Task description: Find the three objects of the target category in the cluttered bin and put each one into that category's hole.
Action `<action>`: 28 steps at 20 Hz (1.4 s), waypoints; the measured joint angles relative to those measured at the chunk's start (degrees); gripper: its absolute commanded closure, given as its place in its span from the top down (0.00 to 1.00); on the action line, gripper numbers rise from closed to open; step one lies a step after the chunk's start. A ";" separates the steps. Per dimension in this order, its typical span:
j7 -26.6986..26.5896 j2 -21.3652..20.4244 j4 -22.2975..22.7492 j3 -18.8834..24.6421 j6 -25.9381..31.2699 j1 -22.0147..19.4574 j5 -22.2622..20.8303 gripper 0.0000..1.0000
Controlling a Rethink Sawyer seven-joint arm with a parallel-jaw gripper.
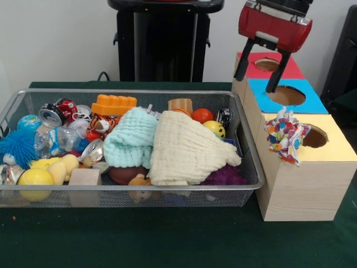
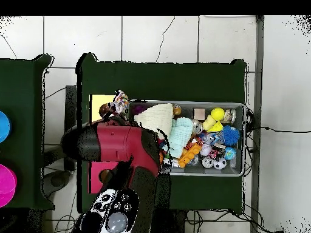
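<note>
A printed wad [image 1: 285,137] of white material with red, blue, yellow and green patches lies on the yellow top of the largest wooden box [image 1: 304,190], at its left edge beside the round hole [image 1: 314,137]. It also shows in the overhead view [image 2: 120,102]. My gripper [image 1: 255,84] hangs open and empty above the blue-topped box, behind the wad and apart from it. In the overhead view the red arm [image 2: 121,145] hides the gripper. The wire-mesh bin [image 1: 139,194] stands left of the boxes, full of clutter. No other printed wad shows in it.
The blue-topped box [image 1: 287,103] and the red-topped box [image 1: 252,70] stand behind the yellow one. A cream cloth [image 1: 187,151] and a mint cloth [image 1: 131,138] cover the bin's middle. A blue spiky ball [image 1: 17,146], cans and toys lie to the left.
</note>
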 measured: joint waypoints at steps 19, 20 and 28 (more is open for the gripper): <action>0.00 10.60 -6.66 -5.36 -6.28 1.42 0.01 1.00; 0.00 10.77 -6.78 -5.42 -6.46 1.43 0.08 1.00; 0.00 11.82 -7.04 -6.28 -8.78 1.60 1.02 1.00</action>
